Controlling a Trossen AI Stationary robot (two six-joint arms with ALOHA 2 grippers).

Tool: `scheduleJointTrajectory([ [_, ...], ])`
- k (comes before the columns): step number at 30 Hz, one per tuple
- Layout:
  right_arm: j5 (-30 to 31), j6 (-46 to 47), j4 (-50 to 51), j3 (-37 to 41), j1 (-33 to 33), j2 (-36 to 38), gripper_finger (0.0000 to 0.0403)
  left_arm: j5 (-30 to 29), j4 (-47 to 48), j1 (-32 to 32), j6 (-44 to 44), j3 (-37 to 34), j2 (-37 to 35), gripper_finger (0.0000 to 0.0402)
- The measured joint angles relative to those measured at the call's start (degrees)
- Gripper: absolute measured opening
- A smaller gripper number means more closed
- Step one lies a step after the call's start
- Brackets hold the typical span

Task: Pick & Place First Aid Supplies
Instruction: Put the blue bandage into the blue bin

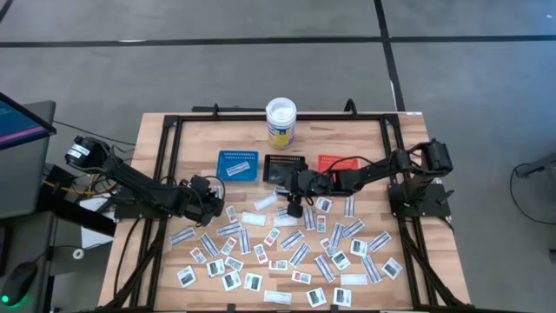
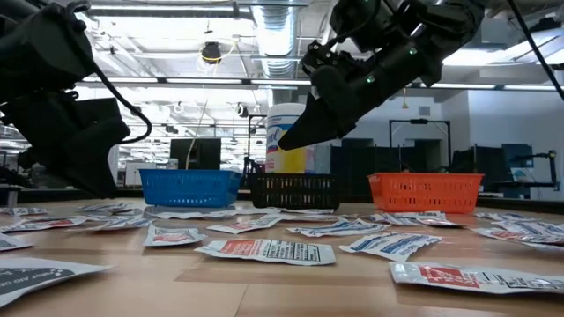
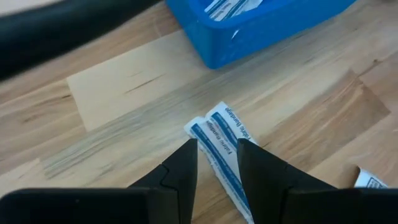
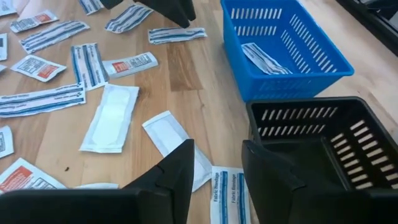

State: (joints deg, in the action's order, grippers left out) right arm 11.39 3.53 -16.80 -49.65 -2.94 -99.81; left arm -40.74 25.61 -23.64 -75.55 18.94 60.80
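Note:
Many first aid supplies (image 1: pixel 287 252), small flat paper packets, lie scattered over the near half of the wooden table. My left gripper (image 3: pixel 217 155) is open, low over the table near the blue tray (image 1: pixel 237 164). Its fingers stand on either side of a white-and-blue strip packet (image 3: pixel 222 134) that lies flat on the wood. The right wrist view shows it just above that strip (image 4: pixel 177 34). My right gripper (image 4: pixel 214 165) is open and holds nothing. It hangs above the table (image 2: pixel 295 132) beside the black tray (image 4: pixel 323 143), over a plain white packet (image 4: pixel 168 134) and a fabric bandage packet (image 4: pixel 227 190).
Blue, black (image 1: pixel 284 168) and orange (image 1: pixel 337 163) trays stand in a row at mid-table; the blue one holds one strip packet (image 4: pixel 264 57). A white-lidded tub (image 1: pixel 281 122) stands behind them. A black frame (image 1: pixel 165 156) rims the table.

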Motion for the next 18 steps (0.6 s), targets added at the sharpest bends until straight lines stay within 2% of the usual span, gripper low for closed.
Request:
scheduleJointTrajectory([
  [4,-0.21,0.02,0.00,0.00,0.00,0.00,0.0128,-0.34,0.00,0.07,0.00,0.00,0.07,0.0113],
  [10,-3.60,1.34,1.30,0.00,-0.19,0.01,0.0127,-0.58,-0.35,2.64,0.00,0.00,2.94,0.0113],
  [18,-3.89,2.92,14.74,0.04,-1.60,4.06,0.0118,-0.14,-1.95,4.48,-0.05,0.35,8.84,0.0093],
])
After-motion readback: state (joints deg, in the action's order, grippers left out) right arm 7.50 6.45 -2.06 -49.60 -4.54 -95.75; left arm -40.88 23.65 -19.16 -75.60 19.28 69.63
